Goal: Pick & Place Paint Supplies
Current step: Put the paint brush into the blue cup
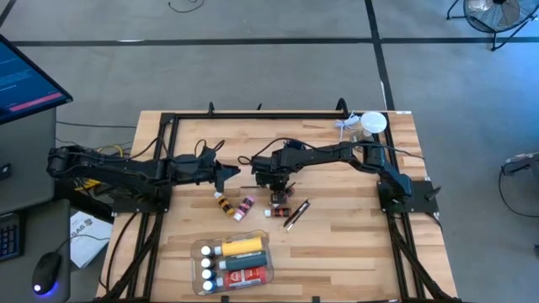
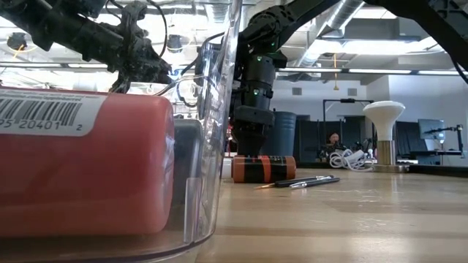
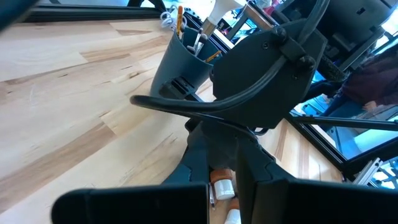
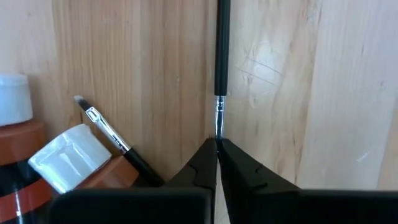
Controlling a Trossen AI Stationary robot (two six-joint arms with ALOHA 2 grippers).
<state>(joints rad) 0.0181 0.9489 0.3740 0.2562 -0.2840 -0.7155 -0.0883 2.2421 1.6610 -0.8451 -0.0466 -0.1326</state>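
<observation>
The left gripper's [image 1: 234, 172] fingers are closed on nothing, hovering above the wooden table [image 1: 354, 252] near two small white-capped paint bottles [image 1: 234, 207]. The right gripper's [image 4: 216, 149] fingertips [image 4: 233, 157] are pinched together on the metal ferrule of a thin black-handled brush [image 4: 220, 62] lying flat on the boards — a second brush [image 4: 112, 138] and a brown bottle [image 4: 78, 165] lie just beside them. So narrow a hold could let the brush swivel or slip out on lifting — or the tips may simply have closed over it.

Four cameras: one overhead, one at table level, one on each wrist.

The high view looks straight down on the whole wooden table [image 1: 337, 244]. The low view faces level across it, pressed against the clear tray [image 2: 212, 146] at frame left. Both wrist views sit close above the boards; the right one shows the thin brush [image 4: 219, 74].
</observation>
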